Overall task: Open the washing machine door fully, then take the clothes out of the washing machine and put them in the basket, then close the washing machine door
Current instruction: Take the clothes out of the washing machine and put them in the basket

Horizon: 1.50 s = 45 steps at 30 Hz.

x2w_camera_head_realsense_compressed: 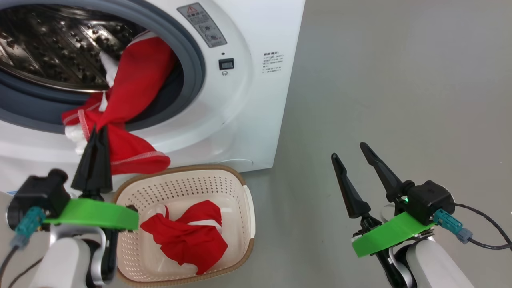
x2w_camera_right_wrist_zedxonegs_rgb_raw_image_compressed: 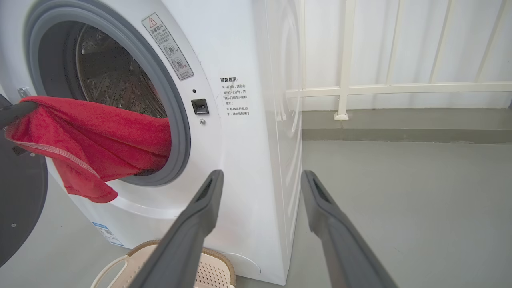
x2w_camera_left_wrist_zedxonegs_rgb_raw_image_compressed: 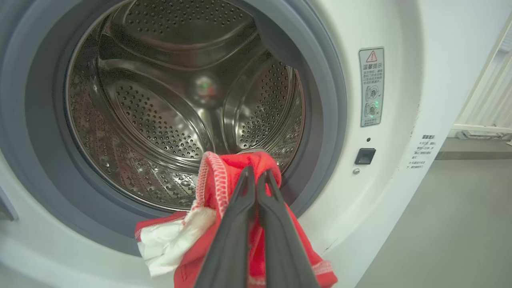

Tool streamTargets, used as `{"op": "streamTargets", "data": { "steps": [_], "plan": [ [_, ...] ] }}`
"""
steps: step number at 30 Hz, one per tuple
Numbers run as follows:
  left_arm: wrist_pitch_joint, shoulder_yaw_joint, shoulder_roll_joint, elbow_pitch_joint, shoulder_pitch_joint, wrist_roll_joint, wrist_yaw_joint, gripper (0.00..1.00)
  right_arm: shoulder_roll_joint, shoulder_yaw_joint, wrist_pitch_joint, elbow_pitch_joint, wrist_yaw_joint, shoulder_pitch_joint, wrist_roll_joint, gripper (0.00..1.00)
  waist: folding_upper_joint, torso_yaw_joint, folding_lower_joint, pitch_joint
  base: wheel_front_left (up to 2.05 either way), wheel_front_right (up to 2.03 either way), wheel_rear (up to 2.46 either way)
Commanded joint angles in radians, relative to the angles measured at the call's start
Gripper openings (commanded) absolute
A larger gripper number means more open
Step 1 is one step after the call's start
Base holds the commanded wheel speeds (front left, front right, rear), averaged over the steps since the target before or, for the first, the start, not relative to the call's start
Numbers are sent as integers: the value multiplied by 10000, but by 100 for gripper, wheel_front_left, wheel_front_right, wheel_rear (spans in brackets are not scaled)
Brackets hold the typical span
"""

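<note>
Head view: your washing machine is a white, smooth-skinned box. Its round mouth is lined by a grey rubber ring around a perforated steel drum. A soft red garment with white trim trails out over the ring's lower lip. Your left gripper has its jaws pressed together on a bunched fold of it, right in front of the opening. Just below, at the machine's base, sits the basket; contact between the two can't be told. It is cream perforated plastic with a brown woven-look rim, and a second red garment lies crumpled inside. Your right gripper hangs well off to the right over bare grey floor, jaws spread, holding nothing. Left wrist view: the pinched fabric shows a white stitched hem, and a white panel droops at lower left. Behind it are the drum's shiny, dimpled wall and raised paddles, and a grey warning sticker sits right of the ring. Right wrist view: the garment drapes from the mouth toward the left edge, where part of the washing machine door shows, dark and swung open. A blue label marks the machine's lower front. The basket's rim peeks in beneath the spread jaws, and a white railing backs the matte grey floor.
</note>
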Motion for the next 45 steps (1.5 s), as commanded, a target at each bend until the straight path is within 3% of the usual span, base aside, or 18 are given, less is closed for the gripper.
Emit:
{"op": "streamTargets", "data": {
  "steps": [1, 18, 23, 33, 45],
  "plan": [
    [-84, 341, 284, -471, 69, 30, 111, 0, -16, 183, -65, -217, 62, 139, -42, 100, 0, 46, 0, -100, 0, 0, 0],
    [181, 238, 51, -3528, 1993, 133, 1015, 0, -38, 169, -65, -230, 62, 391, -45, 100, 0, 207, 0, -589, 0, 0, 0],
    [284, 91, -29, -3683, 2205, 109, 1074, 0, -32, 155, -65, -293, 62, 363, -65, 100, 0, 229, 0, -384, 0, 0, 0],
    [278, -179, -323, -2441, 1933, -112, 936, 0, -9, 219, -65, -300, 62, 124, -52, 100, 0, 143, 0, 196, 0, 0, 0],
    [-48, -232, -714, 1312, 486, -507, -54, 0, 13, 397, -65, -249, 62, -335, -54, 100, 0, -100, 0, 1185, 0, 0, 0]
  ]
}}
